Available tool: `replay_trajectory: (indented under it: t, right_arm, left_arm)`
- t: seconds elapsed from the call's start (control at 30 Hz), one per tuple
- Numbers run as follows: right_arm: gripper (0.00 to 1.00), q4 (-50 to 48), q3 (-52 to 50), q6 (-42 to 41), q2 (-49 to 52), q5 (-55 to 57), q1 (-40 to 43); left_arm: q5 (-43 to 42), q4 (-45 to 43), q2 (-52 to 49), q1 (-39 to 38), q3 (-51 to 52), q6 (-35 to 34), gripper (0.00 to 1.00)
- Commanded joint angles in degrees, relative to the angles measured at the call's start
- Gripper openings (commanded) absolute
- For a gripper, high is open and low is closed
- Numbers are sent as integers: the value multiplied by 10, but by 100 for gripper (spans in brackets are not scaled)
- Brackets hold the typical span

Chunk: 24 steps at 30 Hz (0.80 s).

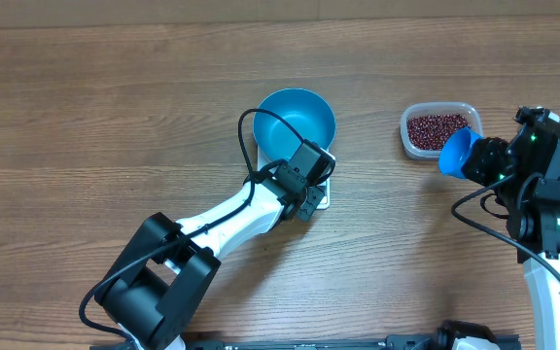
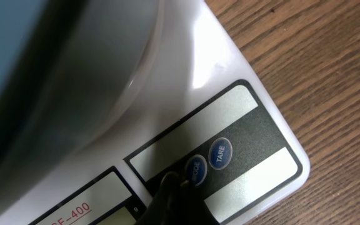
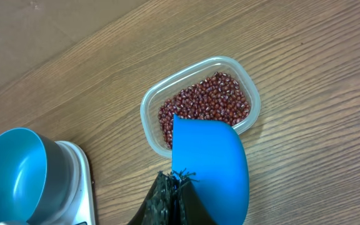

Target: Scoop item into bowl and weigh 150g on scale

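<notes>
Clenched left jaws seemingly press MODE (image 2: 197,170) on the scale (image 2: 212,67), risking wrong units; right jaws grasp the scoop (image 3: 211,159).

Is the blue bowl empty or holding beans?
Empty: the bowl shows only plain blue inside; the beans lie in the clear container.

My left hand (image 1: 308,202) is over the near edge of the scale (image 1: 325,194), by the bowl (image 1: 297,117); my right hand (image 1: 476,160) grips the scoop (image 1: 455,152) beside the beans (image 1: 436,127).

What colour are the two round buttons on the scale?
Blue buttons with white lettering, clearest in the left wrist view.
</notes>
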<state>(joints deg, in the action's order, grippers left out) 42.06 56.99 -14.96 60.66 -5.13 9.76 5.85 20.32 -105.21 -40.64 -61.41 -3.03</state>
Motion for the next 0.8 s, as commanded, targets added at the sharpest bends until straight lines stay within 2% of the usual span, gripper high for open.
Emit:
replay_trajectory:
  t: [0.0,0.77]
  right_arm:
    - [4,-3,11,3,-1,-1,1]
    - [4,-3,11,2,-1,-1,1]
  left_arm:
    - [8,-6,-4,2,5,-8,4]
    - [25,-9,-4,2,5,-3,4]
